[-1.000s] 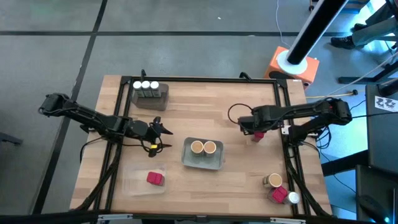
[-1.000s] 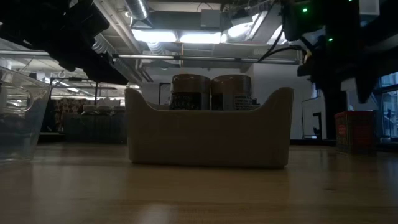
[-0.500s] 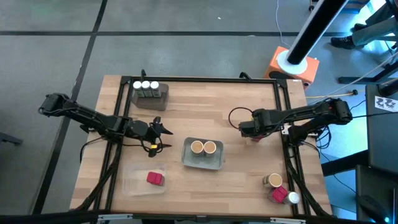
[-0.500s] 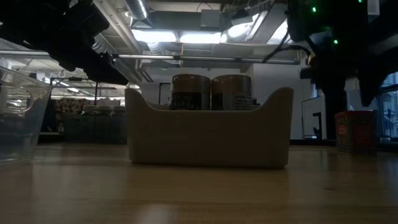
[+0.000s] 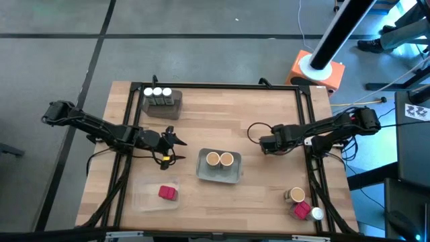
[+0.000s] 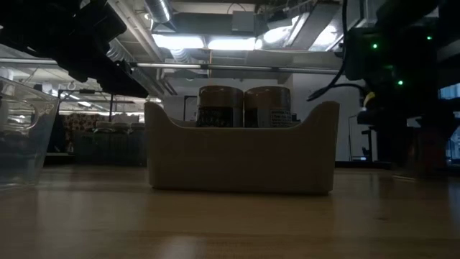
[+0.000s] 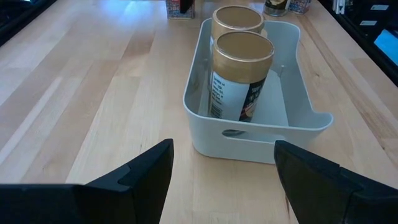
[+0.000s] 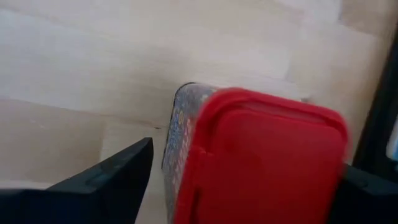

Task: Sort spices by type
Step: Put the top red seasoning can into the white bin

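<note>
A red-lidded spice box (image 8: pixel 261 155) stands on the table at the right side. My right gripper (image 8: pixel 247 165) (image 5: pixel 274 144) points down over it, open, with one finger on each side; in the high view the gripper hides the box. My left gripper (image 5: pixel 171 148) (image 7: pixel 224 180) hovers open at the left, facing the grey tray (image 5: pixel 203 172) in which two tan-lidded jars (image 7: pixel 242 74) stand. Three white-capped jars (image 5: pixel 157 92) stand in a grey tray at the far left. Another red box (image 5: pixel 166 193) lies in a clear tray.
At the near right corner stand a tan-lidded jar (image 5: pixel 294 195), a red box (image 5: pixel 300 210) and a white-capped jar (image 5: pixel 316 214). The clear tray (image 5: pixel 144 198) sits near the front left. Bare wood lies between the trays and along the far edge.
My right gripper has come down and a little toward the table's near edge, onto the red box at the right side. Its fingers now stand on either side of the box, and it covers the box in the high view.
</note>
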Robot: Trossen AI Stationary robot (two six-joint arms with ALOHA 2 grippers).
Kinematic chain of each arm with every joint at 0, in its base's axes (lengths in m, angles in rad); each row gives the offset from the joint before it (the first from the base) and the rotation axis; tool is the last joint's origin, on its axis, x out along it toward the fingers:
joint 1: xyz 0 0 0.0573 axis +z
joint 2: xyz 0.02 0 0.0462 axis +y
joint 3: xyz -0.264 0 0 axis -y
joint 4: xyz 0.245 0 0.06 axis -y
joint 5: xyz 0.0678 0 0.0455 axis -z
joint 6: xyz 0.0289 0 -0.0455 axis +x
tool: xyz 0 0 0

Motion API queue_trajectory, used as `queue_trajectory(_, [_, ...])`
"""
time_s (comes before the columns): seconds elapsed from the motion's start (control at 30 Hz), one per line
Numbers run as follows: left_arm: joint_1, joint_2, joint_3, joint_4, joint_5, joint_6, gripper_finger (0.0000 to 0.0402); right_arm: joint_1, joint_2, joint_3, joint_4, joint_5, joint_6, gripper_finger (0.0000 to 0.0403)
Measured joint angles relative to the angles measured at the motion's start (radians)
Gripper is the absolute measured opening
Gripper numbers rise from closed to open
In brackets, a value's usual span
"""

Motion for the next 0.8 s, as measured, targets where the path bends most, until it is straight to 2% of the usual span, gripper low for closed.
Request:
queue_trajectory(0.13, [0.000, 0.000, 0.000, 0.003, 0.000, 0.003, 0.0263, 0.000, 0.000, -0.031, 0.086, -0.007, -0.056, 0.0284])
queue_trajectory(0.37, [0.000, 0.000, 0.000, 0.000, 0.000, 0.003, 0.0263, 0.000, -0.001, -0.036, 0.113, 0.003, -0.157, 0.0185])
queue_trajectory(0.6, [0.000, 0.000, 0.000, -0.001, 0.000, 0.003, 0.0263, 0.036, 0.000, -0.007, 0.251, -0.021, -0.287, 0.0185])
queue_trajectory(0.8, [0.000, 0.000, 0.000, -0.002, 0.000, 0.003, 0.0263, 0.150, 0.000, 0.084, 0.262, -0.059, -0.288, 0.0185])
